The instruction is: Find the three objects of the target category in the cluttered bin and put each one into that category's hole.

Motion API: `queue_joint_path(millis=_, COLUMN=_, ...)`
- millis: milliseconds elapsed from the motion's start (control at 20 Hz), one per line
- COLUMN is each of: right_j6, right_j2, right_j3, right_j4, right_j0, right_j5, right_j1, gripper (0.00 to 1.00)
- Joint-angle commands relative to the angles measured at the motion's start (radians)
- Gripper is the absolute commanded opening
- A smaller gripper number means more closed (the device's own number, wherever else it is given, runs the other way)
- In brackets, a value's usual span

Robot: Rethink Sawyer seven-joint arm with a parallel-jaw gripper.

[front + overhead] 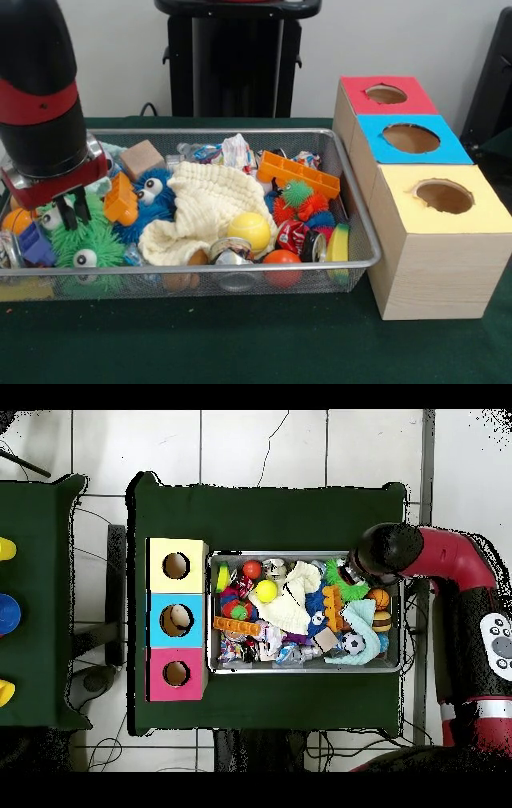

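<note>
Front view first: nearest us we see the green table (240, 344), and on it the wire bin (200, 268) with its long axis running left to right. Against its near wall lie a red ball (282, 259), a yellow ball (250, 229) and a crushed can (230, 252). Behind these sits a cream cloth (210, 204), with a fuzzy green toy (86, 240) at the left and an orange plastic block (298, 173) lying slantwise toward the far right corner. To the bin's right stand three boxes in a row running away from us: the yellow hole (444, 196), then the blue hole (410, 138), then the red hole (386, 94). The hand (70, 210) hangs upright over the bin's left end, its dark fingers (61, 213) sunk into the green toy and gripping it.
</note>
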Motion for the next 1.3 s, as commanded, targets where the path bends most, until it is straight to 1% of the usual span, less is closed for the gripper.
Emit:
queue_joint_path(millis=50, right_j6=-0.103, right_j2=-0.065, right_j3=0.030, right_j4=-0.041, right_j0=0.044, right_j5=0.101, right_j1=-0.074, gripper=0.00)
queue_joint_path(millis=250, right_j6=-0.110, right_j2=-0.073, right_j3=-0.013, right_j4=-0.044, right_j0=0.073, right_j5=0.132, right_j1=-0.052, gripper=0.00)
queue_joint_path(millis=300, right_j6=-0.108, right_j2=-0.073, right_j3=-0.016, right_j4=-0.045, right_j0=0.079, right_j5=0.124, right_j1=-0.046, gripper=0.00)
queue_joint_path(millis=600, right_j6=-0.089, right_j2=-0.101, right_j3=0.009, right_j4=-0.051, right_j0=0.099, right_j5=0.093, right_j1=-0.056, gripper=0.00)
queue_joint_path(millis=750, right_j6=-0.071, right_j2=-0.118, right_j3=0.037, right_j4=-0.050, right_j0=0.115, right_j5=0.078, right_j1=-0.073, gripper=0.00)
queue_joint_path(millis=1050, right_j6=0.001, right_j2=-0.143, right_j3=0.106, right_j4=-0.025, right_j0=0.149, right_j5=0.051, right_j1=-0.112, gripper=0.00)
queue_joint_path(millis=1300, right_j6=0.057, right_j2=-0.162, right_j3=0.155, right_j4=0.020, right_j0=0.185, right_j5=0.088, right_j1=-0.169, gripper=0.00)
